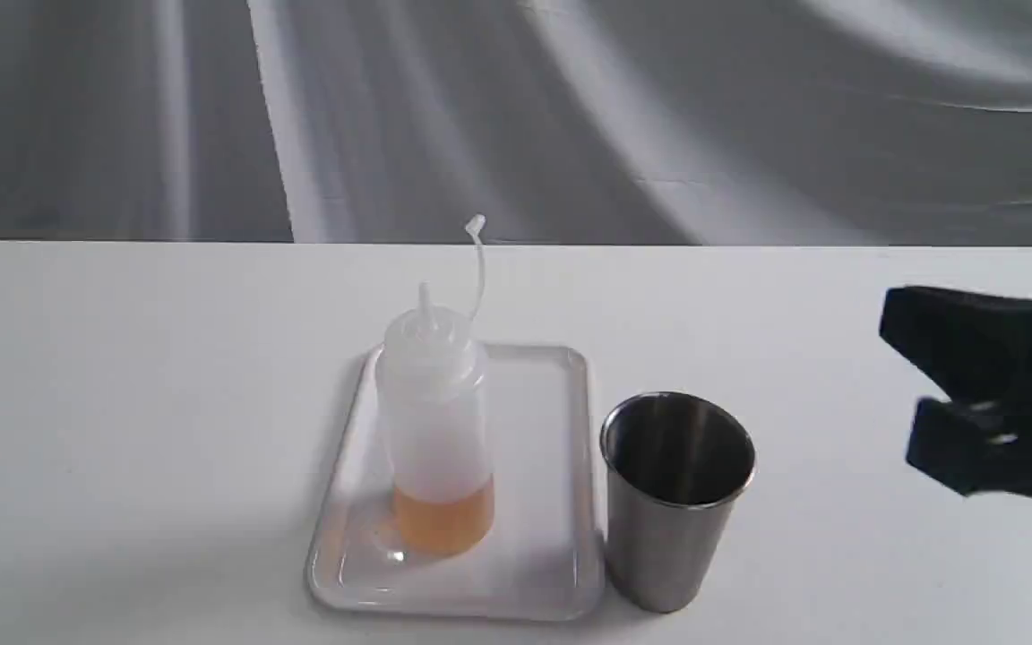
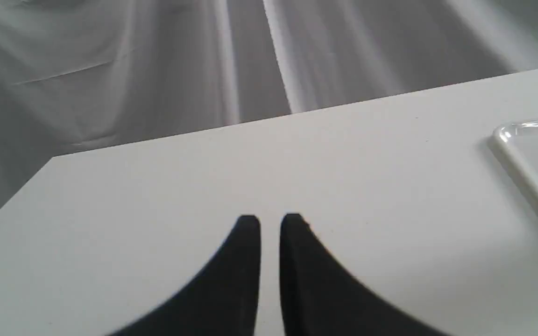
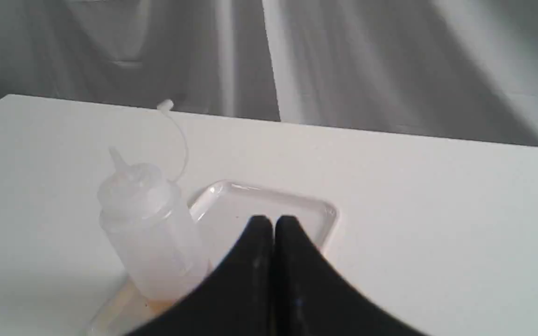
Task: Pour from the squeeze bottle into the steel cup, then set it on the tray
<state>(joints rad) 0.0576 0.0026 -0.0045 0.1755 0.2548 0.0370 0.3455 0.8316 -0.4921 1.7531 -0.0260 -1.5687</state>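
The squeeze bottle (image 1: pixel 435 421) stands upright on the left half of the tray (image 1: pixel 543 466), with amber liquid at its bottom and its cap strap sticking up. Just right of the tray stands the steel cup (image 1: pixel 673 502), upright on the table. My right gripper (image 1: pixel 901 385) hovers at the far right, well away from the cup. In the right wrist view that gripper (image 3: pixel 273 219) is shut and empty, facing the bottle (image 3: pixel 152 233) and tray (image 3: pixel 269 200); the cup is hidden there. My left gripper (image 2: pixel 269 217) is nearly shut and empty over bare table, and a tray corner (image 2: pixel 521 154) shows nearby.
A white table (image 1: pixel 122 403) carries everything, and its far edge runs in front of a grey draped cloth backdrop (image 1: pixel 570 116). The left wrist view shows a table corner (image 2: pixel 54 158).
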